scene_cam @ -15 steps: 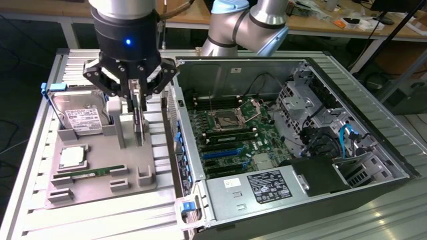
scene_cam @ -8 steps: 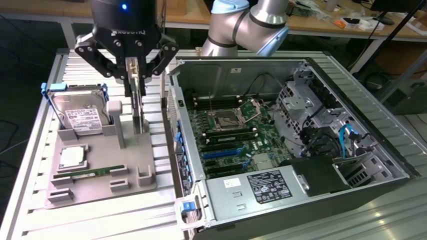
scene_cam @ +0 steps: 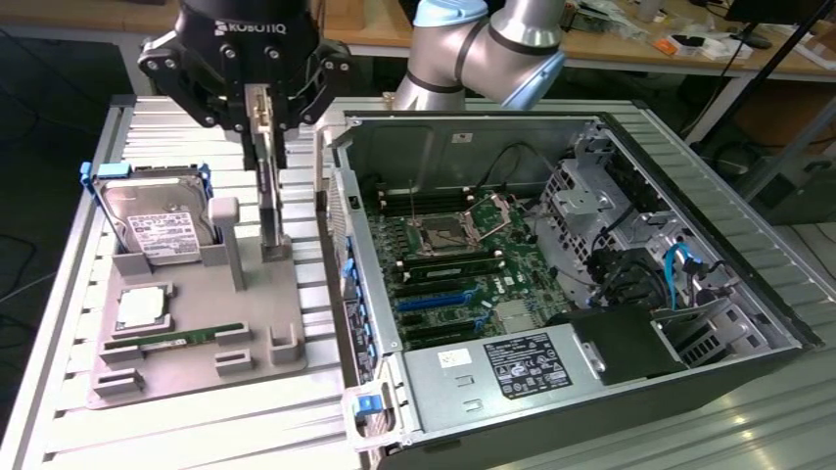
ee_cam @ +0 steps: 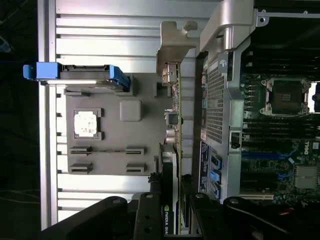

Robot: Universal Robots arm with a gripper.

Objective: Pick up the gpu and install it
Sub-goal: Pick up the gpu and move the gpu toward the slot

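Pinching one upright gpu (scene_cam: 270, 206), one gripper (scene_cam: 265, 122) hangs above it.

The gpu (scene_cam: 270, 196) is held on edge with its long axis level. It is a thin black card with a green board edge and a silver bracket at one end. The gripper (scene_cam: 265, 122) pinches its upper part. The card is clear of the grey fixture (scene_cam: 196, 328).

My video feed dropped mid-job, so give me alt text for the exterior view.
The gripper hangs at the top edge of the gpu, which is held on edge above a grey fixture beside the open computer case. The fixture holds a hard drive, a processor chip and a RAM stick.
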